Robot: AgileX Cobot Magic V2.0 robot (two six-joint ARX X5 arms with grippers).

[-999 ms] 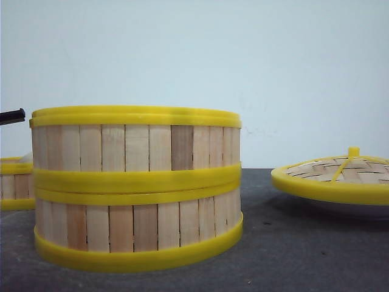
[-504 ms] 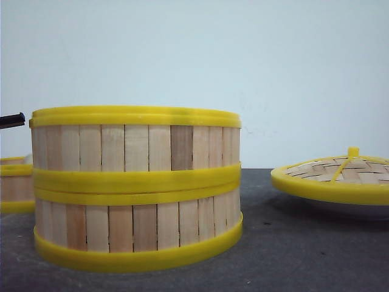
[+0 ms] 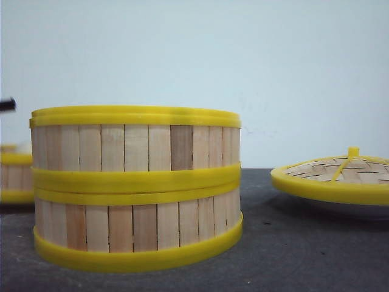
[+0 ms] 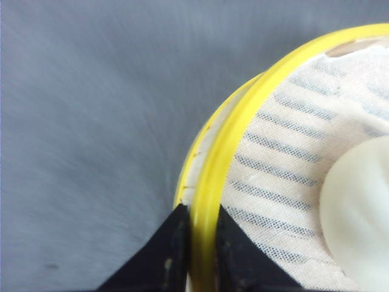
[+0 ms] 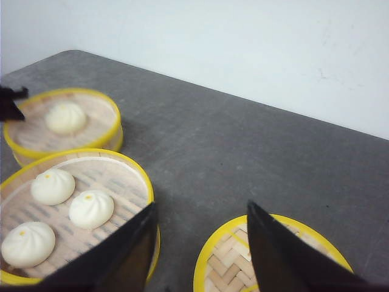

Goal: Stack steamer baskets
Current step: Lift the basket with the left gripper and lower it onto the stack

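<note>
Since previous frame lone basket (image 3: pixel 14 178) at far left has risen slightly, left gripper (image 4: pixel 202 243) pinching its rim; two-basket stack (image 3: pixel 137 188) unmoved mid-table. Right gripper (image 5: pixel 200 243) spread, empty, above lid (image 5: pixel 267 258).

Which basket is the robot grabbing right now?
The single steamer basket with one bun, standing apart at the far left. The left tool pinches its yellow rim. The other two baskets are stacked, and nothing touches them.
</note>
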